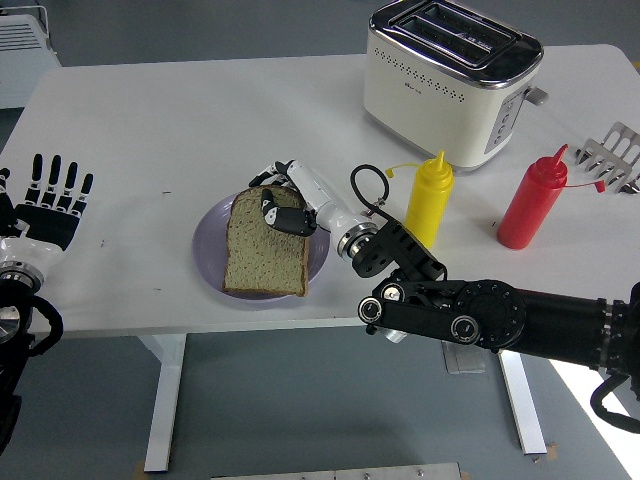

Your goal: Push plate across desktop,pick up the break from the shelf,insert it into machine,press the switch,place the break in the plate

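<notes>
A slice of brown bread is held tilted on the lilac plate near the table's front edge. My right hand reaches in from the right and is at the slice's far edge. Its black thumb presses on the top face and the other fingers curl behind the crust, so the hand is shut on the bread. My left hand hovers at the left edge of the table with its fingers spread and holds nothing. The cream toaster stands at the back right with both slots empty.
A yellow squeeze bottle stands just right of my right wrist, and a red one stands further right. A metal rack sits at the table's right edge. A black cable loops above my right wrist.
</notes>
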Robot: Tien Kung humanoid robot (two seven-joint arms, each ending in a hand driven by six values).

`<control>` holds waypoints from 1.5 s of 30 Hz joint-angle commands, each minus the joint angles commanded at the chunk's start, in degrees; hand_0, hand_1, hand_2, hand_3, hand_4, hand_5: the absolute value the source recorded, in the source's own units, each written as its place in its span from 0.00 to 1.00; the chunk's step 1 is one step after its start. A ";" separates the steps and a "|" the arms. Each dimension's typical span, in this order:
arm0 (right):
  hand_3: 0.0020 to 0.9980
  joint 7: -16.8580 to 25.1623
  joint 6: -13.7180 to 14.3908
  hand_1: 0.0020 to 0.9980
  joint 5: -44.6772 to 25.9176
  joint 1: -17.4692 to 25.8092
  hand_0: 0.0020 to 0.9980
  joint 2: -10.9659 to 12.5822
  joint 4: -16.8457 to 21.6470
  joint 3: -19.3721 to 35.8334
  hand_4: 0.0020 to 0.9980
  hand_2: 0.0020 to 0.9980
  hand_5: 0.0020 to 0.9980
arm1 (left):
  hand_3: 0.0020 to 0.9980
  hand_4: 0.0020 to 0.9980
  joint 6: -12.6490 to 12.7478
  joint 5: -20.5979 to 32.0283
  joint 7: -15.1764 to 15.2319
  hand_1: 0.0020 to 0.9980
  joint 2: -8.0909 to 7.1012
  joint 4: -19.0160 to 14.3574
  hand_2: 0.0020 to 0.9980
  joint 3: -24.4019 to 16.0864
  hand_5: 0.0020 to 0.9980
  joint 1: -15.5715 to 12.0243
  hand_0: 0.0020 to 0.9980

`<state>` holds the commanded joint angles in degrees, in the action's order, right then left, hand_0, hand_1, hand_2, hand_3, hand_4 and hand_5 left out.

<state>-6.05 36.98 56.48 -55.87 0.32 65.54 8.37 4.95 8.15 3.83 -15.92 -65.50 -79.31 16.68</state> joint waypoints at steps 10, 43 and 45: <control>0.54 0.27 0.00 0.65 -0.36 -0.11 0.63 -0.14 -0.17 -0.46 0.33 0.61 0.00 | 0.65 0.56 0.13 0.17 0.16 0.72 0.04 0.17 0.67 -0.05 0.88 0.13 0.80; 0.55 1.98 0.00 0.70 1.00 0.22 0.68 0.18 1.42 2.28 0.37 0.65 0.00 | 0.70 0.57 0.12 0.31 -0.08 0.72 0.10 -0.16 0.68 0.28 0.87 0.11 0.80; 0.55 2.18 0.00 0.70 1.40 0.21 0.68 0.38 1.97 3.17 0.37 0.65 0.00 | 0.70 0.57 0.12 0.30 -0.09 0.72 0.09 -0.29 0.68 0.28 0.87 0.07 0.80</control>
<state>-3.88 36.98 57.87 -55.66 0.70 67.51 11.54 5.07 8.45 3.74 -15.83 -65.80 -79.03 16.75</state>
